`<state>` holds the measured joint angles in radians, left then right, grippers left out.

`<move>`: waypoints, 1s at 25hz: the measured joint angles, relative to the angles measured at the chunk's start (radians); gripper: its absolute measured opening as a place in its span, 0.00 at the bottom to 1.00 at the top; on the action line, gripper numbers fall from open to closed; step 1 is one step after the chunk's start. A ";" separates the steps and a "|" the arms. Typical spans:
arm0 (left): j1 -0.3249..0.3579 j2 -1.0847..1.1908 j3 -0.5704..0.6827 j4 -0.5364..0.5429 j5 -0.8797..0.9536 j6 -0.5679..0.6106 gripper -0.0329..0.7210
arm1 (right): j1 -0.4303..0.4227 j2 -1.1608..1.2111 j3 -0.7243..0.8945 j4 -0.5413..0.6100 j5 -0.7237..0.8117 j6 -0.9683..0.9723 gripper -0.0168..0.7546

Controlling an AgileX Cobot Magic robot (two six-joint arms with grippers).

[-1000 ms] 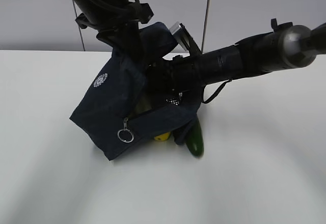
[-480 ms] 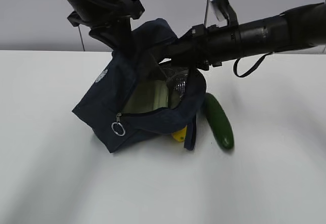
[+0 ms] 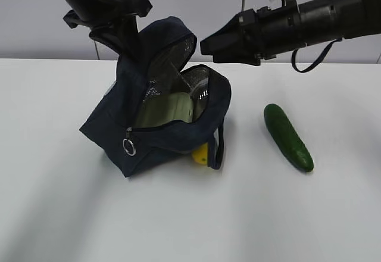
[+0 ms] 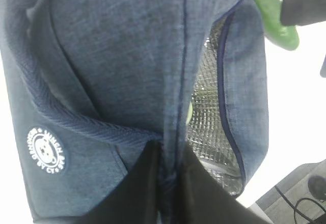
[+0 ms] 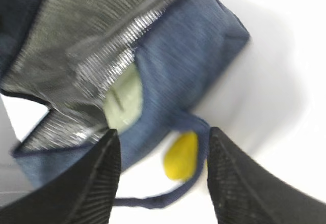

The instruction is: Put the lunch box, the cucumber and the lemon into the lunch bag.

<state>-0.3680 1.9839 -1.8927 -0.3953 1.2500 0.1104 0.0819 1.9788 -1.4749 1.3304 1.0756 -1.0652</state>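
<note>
The navy lunch bag (image 3: 158, 132) sits tilted on the table with its mouth open and its silver lining showing. My left gripper (image 3: 131, 49) is shut on the bag's raised fabric edge (image 4: 170, 170). The lunch box (image 3: 171, 108), with its pale green lid (image 5: 124, 104), lies inside the bag. The lemon (image 3: 200, 153) rests on the table by the bag's front corner, within a handle loop (image 5: 182, 155). The cucumber (image 3: 288, 137) lies on the table to the right, apart from the bag. My right gripper (image 3: 208, 46) hovers open and empty to the right of the bag's mouth (image 5: 163, 173).
The white table (image 3: 71, 214) stretches bare to the front and left. A bag handle strap (image 5: 147, 201) lies loose on the table near the lemon. The bag's round white logo (image 4: 47, 150) faces the left wrist camera. A grey wall stands behind.
My right gripper has come out of the bag and risen to the right. The cucumber has ended up further right on the table. My left arm shifted slightly left, opening the bag wider.
</note>
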 joint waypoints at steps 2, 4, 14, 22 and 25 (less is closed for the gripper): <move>0.014 0.000 0.000 0.000 0.000 0.000 0.07 | -0.020 0.000 0.000 -0.094 -0.027 0.044 0.55; 0.030 0.005 0.000 0.000 0.000 0.000 0.07 | -0.031 0.000 0.000 -0.181 -0.040 0.080 0.55; 0.051 0.020 0.000 0.044 0.000 0.002 0.07 | -0.036 0.000 -0.015 -0.682 -0.133 0.391 0.55; 0.051 0.026 0.000 0.046 0.000 0.017 0.07 | -0.036 0.000 -0.062 -1.128 -0.137 0.745 0.55; 0.051 0.026 0.000 0.046 0.000 0.021 0.07 | -0.036 0.000 -0.065 -1.224 -0.137 0.814 0.55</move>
<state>-0.3167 2.0097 -1.8927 -0.3493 1.2500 0.1310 0.0462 1.9787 -1.5397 0.1067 0.9386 -0.2510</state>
